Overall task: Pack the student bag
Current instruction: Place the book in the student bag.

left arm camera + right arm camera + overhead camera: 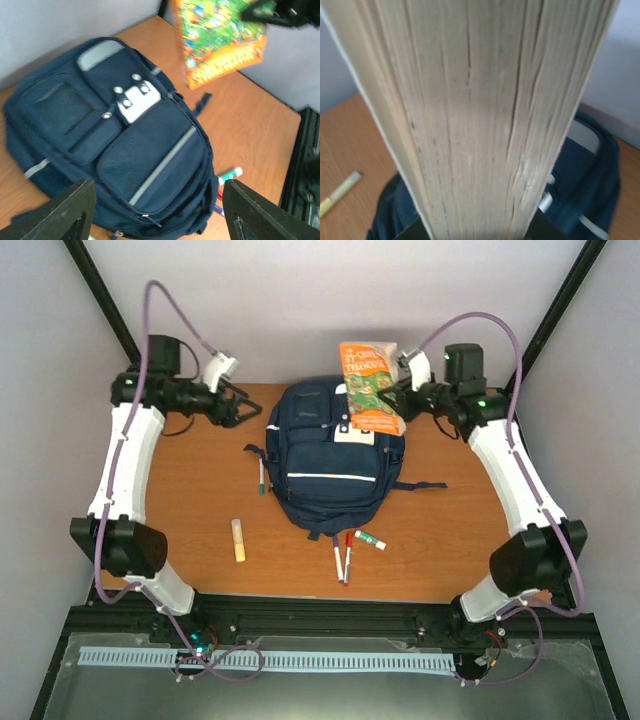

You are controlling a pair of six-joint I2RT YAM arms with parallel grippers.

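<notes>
Pens (342, 558) lie loose near the bag (325, 455), which lies flat mid-tabletop (200, 530), no opening visible (zips hard to read). Beyond it, right fingers (412, 392) clamp a book (369, 388) above its far end. Lowered now, it could land on shut fabric; left fingers (65, 215) stand apart, empty.

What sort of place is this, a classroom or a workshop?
Probably a robot test booth, not a classroom: a wooden table boxed in by plain pale walls and black frame posts, with the left arm and right arm bolted at its near edge. The backpack and book look like props.
</notes>
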